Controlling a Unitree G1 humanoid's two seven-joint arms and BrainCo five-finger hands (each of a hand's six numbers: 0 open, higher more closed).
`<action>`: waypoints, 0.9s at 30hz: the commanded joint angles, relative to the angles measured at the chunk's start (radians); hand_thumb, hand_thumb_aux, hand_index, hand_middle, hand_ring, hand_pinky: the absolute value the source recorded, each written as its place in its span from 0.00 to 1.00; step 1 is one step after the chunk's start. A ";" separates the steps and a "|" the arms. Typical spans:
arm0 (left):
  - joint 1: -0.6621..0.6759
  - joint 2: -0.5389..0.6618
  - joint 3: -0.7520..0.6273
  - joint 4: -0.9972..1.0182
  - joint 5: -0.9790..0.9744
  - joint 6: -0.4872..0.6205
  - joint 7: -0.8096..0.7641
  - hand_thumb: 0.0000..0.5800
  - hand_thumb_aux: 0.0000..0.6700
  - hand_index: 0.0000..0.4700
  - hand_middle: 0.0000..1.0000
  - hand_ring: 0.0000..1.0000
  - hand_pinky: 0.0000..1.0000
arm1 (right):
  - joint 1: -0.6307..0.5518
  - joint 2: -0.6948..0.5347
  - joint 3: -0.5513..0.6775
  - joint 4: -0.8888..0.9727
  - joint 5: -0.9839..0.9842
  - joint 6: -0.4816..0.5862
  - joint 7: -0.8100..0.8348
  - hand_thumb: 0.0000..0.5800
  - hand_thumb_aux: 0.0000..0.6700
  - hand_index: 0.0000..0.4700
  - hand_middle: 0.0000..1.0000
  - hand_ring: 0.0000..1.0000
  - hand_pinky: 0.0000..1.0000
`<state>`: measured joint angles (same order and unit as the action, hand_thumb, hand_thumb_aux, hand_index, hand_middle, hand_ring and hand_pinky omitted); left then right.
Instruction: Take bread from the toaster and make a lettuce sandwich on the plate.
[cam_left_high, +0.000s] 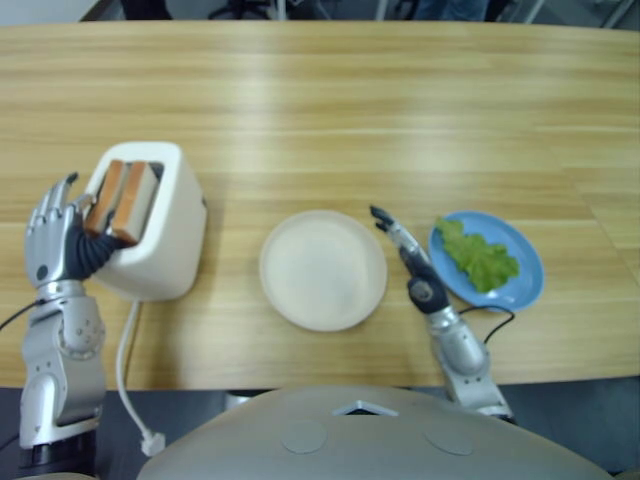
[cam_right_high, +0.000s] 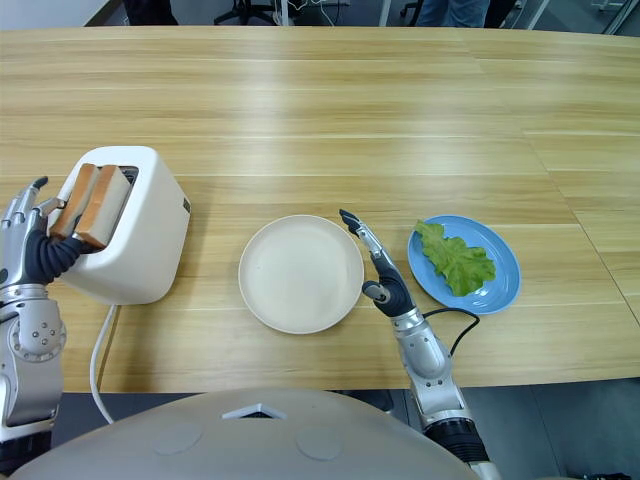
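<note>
A white toaster stands at the table's left with two slices of toasted bread sticking up from its slots. My left hand is moving at the toaster's left side, fingers pointing up beside the nearer slice and thumb lying by that slice's front end. An empty cream plate lies in the middle near the front edge. My right hand is held flat and open between the cream plate and a blue plate. A green lettuce leaf lies on the blue plate.
The toaster's white cable hangs over the table's front edge at the left. Bare wooden tabletop stretches behind the plates and toaster. Chair legs stand beyond the far edge.
</note>
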<state>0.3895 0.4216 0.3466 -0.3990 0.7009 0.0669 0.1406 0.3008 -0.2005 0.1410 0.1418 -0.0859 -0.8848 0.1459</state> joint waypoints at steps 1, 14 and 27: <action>-0.019 -0.021 0.014 -0.033 -0.074 -0.061 0.023 1.00 1.00 0.98 1.00 1.00 1.00 | 0.002 -0.003 -0.014 -0.001 0.005 0.011 0.000 0.00 0.00 0.00 0.00 0.00 0.00; -0.055 -0.076 0.122 -0.077 -0.219 -0.178 0.086 1.00 1.00 0.98 1.00 1.00 1.00 | -0.003 -0.005 -0.016 0.001 0.007 0.011 0.001 0.00 0.00 0.00 0.00 0.00 0.00; -0.097 -0.038 0.227 -0.097 -0.251 -0.228 0.085 1.00 1.00 0.98 1.00 1.00 1.00 | -0.015 -0.007 -0.014 0.001 0.008 0.011 0.005 0.00 0.00 0.00 0.00 0.00 0.00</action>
<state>0.3084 0.3622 0.5534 -0.4710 0.4736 -0.1444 0.2408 0.2910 -0.2032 0.1393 0.1419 -0.0856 -0.8849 0.1469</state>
